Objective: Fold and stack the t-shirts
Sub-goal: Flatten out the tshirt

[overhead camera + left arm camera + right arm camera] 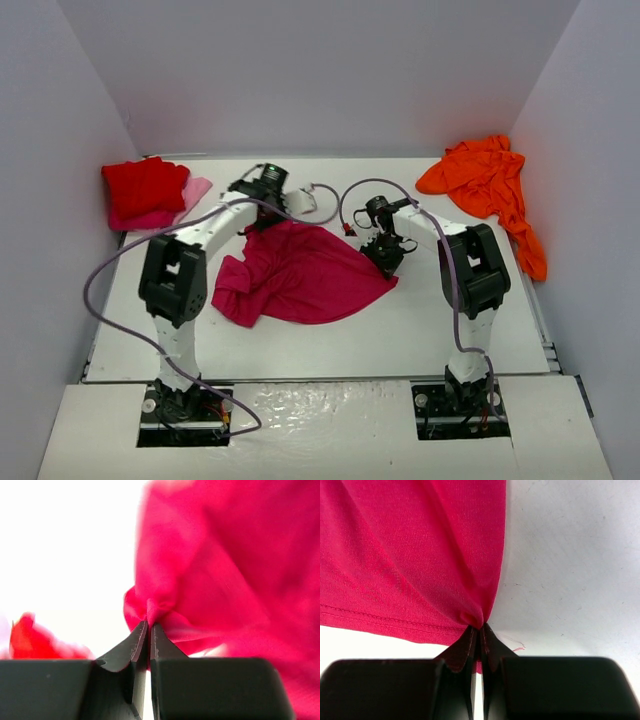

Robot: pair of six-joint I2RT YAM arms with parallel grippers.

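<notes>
the magenta t-shirt [305, 275] lies crumpled mid-desk [470, 330]. left gripper [149, 630] and right gripper [479, 632] each have jaws clamped on its edge. red t-shirt [145, 187] far left, orange t-shirt [490, 185] far right.

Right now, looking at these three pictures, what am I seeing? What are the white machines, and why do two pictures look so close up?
The white machines are two robot arms bolted to a table, filmed from above in the wide picture. The two close-ups come from small cameras on each arm's wrist, looking past its own black fingers. Between the arms lies a magenta-pink t-shirt. The left gripper is shut on a bunched bit of it; the right gripper pinches it near the hem. At the back left sit a red t-shirt on pink cloth; an orange t-shirt lies crumpled at the back right.
</notes>
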